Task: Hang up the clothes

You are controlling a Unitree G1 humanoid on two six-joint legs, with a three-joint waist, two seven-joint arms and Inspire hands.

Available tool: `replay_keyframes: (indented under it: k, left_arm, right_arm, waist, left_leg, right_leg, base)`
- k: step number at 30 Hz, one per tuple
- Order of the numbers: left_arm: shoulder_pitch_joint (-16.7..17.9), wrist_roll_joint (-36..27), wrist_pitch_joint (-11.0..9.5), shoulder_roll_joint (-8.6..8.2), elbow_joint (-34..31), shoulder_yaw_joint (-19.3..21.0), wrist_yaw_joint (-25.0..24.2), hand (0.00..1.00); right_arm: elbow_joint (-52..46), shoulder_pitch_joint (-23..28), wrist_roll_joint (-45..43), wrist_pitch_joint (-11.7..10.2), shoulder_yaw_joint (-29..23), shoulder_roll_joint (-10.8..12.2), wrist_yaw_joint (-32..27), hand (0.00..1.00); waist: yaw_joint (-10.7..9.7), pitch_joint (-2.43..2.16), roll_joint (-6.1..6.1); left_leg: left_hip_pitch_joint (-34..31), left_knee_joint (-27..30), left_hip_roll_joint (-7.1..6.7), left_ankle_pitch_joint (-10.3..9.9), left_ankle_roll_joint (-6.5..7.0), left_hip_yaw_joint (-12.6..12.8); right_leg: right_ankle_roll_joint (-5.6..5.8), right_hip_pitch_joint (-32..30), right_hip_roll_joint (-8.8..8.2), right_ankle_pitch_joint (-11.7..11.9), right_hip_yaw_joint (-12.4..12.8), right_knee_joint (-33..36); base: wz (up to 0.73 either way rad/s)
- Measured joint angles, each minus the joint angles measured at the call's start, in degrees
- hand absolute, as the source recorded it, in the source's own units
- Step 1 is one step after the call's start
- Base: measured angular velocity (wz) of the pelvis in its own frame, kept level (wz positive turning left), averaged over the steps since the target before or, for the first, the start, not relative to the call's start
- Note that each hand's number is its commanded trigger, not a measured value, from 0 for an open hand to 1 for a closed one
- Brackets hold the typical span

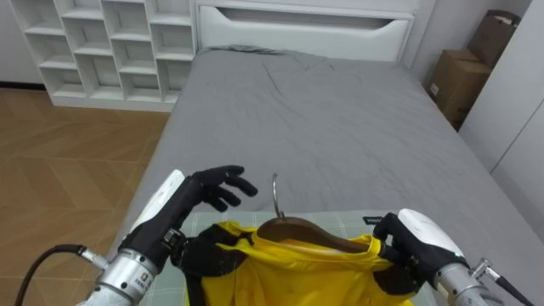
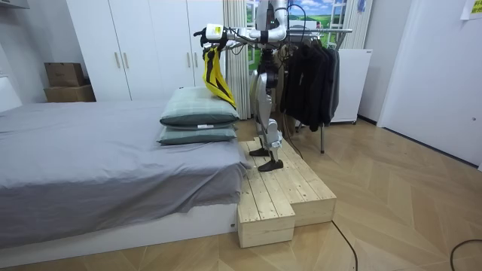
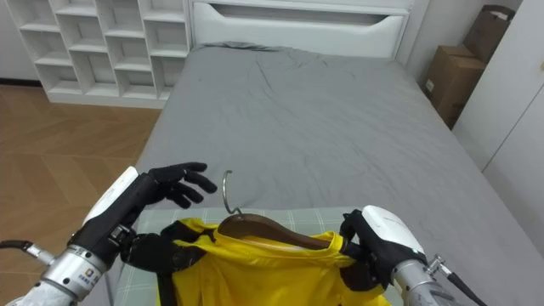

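Your left hand [image 1: 217,187] hangs beside the hook [image 1: 274,191] with fingers spread and slack, gripping nothing, likely free to guide that hook onto a rail. The yellow shirt [image 1: 289,276] sits on the wooden hanger [image 1: 297,231], held high so it clears the bed [image 1: 323,110]; your right hand [image 1: 408,242] is curled tight round the hanger's right end through the cloth, carrying it alone

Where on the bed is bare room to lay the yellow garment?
The grey bed is bare from the pillow up to the white headboard, side to side. It is crowded over the pillow: the yellow garment on its hanger, the left robot hand, the right robot hand.
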Motion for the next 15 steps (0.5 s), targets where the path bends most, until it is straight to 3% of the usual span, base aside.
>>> replay_keyframes:
  k: [4,10,15]
  left_arm:
    - [0.00,-0.02,0.01,-0.58,0.00,0.63,0.00,0.00]
    - [0.00,-1.14,0.08,-0.70,-0.01,1.92,0.00,0.00]
    - [0.00,-1.20,0.16,-0.82,-0.01,2.04,0.00,0.00]
  right_arm:
    - [2.22,0.03,1.02,0.07,-1.78,0.01,-0.02,1.00]
    - [4.65,0.10,3.60,2.68,-5.53,0.02,0.05,1.00]
    - [4.74,0.11,4.95,3.72,-5.55,0.04,0.07,1.00]
  waist:
    - [-0.25,0.00,-0.03]
    - [-0.67,-0.01,0.08]
    - [-1.43,-0.06,0.31]
  left_leg:
    - [0.16,0.02,-0.16,0.00,0.00,-0.38]
    - [0.03,-0.01,-0.20,-0.01,0.02,-0.51]
    - [-0.01,-0.08,-0.29,-0.01,0.02,-0.52]
  right_leg:
    - [0.00,0.33,-0.09,0.00,-0.21,-0.15]
    - [0.01,0.35,-0.09,-0.01,-0.23,-0.16]
    - [0.01,0.22,-0.01,-0.01,-0.14,-0.10]
  base:
    - [0.03]
    - [0.01]
    - [0.00]
